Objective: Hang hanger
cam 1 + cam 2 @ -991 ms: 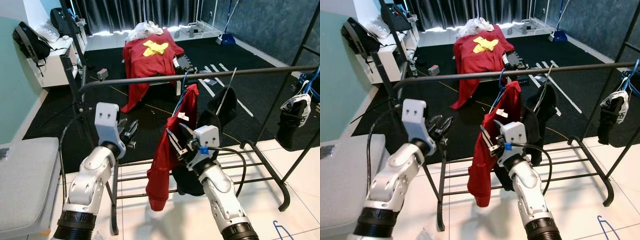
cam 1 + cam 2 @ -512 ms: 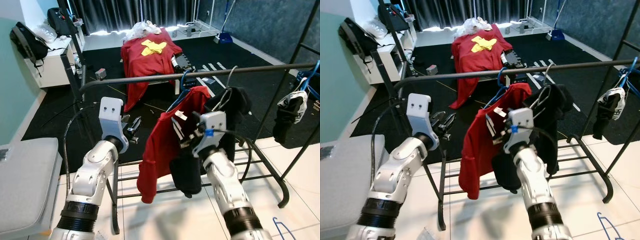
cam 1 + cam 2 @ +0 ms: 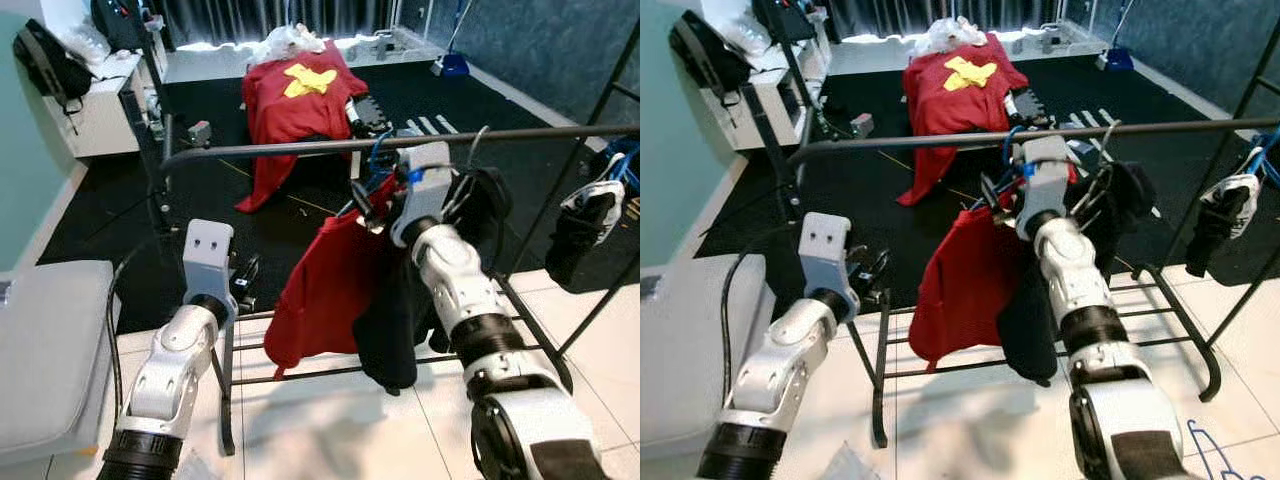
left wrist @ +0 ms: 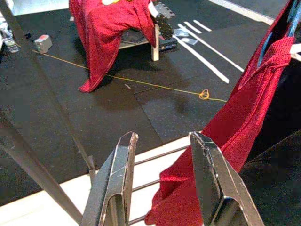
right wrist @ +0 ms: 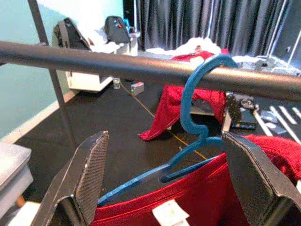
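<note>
**A:** Start with the big things. What stands before the robot?

**B:** A black clothes rack (image 3: 540, 340) on white tile, its top rail (image 3: 300, 150) running across the view. A red shirt (image 3: 330, 285) hangs from that rail, with a black garment (image 3: 395, 320) just beside it toward the robot's right. Beyond, on dark carpet, another red cloth (image 3: 295, 105) is draped over a low bench.

**A:** And the hanger?

**B:** The blue hanger (image 5: 197, 117) carries the red shirt, and its hook curls over the rail, as the right wrist view shows plainly.

**A:** What is the right gripper doing?

**B:** The right gripper (image 5: 164, 179) is raised just below the rail, at the shirt's collar. Its two fingers (image 5: 89, 165) are spread wide, one on either side of the hanger's neck, and pinch nothing.

**A:** The left?

**B:** The left gripper (image 4: 162, 174) sits lower, near the rack's end post, its jaws parted with nothing between them. It is aimed past the shirt's left side, apart from it.
</note>
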Controlling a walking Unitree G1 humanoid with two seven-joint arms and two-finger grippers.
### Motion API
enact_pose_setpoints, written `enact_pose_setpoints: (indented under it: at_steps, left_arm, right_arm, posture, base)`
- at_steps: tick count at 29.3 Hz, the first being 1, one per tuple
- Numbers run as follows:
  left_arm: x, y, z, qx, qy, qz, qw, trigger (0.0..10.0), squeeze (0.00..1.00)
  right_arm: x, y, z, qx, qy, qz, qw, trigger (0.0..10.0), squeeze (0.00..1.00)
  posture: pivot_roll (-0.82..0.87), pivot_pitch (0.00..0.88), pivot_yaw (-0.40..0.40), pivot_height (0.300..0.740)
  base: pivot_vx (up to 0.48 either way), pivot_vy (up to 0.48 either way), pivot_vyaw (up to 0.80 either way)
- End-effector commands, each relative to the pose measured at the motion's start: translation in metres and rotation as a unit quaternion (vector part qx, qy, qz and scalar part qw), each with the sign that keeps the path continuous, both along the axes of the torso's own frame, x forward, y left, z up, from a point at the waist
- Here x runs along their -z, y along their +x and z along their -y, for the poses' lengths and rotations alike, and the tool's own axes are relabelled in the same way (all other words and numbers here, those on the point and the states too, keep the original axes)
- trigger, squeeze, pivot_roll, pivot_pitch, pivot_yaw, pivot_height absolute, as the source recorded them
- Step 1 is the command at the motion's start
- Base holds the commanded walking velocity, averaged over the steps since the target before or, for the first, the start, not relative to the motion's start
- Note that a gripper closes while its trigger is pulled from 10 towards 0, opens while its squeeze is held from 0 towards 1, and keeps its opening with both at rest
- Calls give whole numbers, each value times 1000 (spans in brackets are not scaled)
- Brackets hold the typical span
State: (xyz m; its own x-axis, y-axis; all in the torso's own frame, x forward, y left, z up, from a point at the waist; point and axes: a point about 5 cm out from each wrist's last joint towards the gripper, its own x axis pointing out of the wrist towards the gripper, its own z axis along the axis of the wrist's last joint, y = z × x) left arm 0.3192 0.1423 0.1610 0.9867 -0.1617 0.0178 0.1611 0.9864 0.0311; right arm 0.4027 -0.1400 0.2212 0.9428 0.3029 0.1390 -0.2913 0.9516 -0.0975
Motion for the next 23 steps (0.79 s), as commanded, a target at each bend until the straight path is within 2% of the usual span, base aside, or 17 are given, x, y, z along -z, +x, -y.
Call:
enact_pose_setpoints:
  at_steps: [1, 7, 10, 15, 23]
  left_arm:
    - [3, -1, -2, 1, 11, -3, 1000, 10000, 0]
    - [4, -2, -2, 4, 15, -4, 1000, 10000, 0]
    - [2, -3, 1, 21, 27, 4, 999, 10000, 0]
    - [1, -5, 4, 33, 33, 12, 999, 10000, 0]
    - [3, -17, 3, 44, 49, 13, 998, 10000, 0]
  right_arm:
    - [1, 4, 6, 14, -3, -27, 1000, 10000, 0]
    - [-2, 8, 5, 15, -10, -43, 999, 10000, 0]
    - [-5, 13, 2, 16, -12, -65, 998, 10000, 0]
    - [-8, 16, 0, 19, -11, -72, 997, 10000, 0]
    - [-11, 20, -8, 13, -19, -97, 995, 10000, 0]
  posture:
    - [90, 86, 20, 740]
    - [86, 88, 23, 740]
    - [88, 92, 21, 740]
    - [92, 97, 17, 740]
    - [109, 118, 3, 740]
  base:
    - [0, 0, 0]
    - [0, 0, 0]
    - [0, 0, 0]
    - [0, 0, 0]
    - [0, 0, 0]
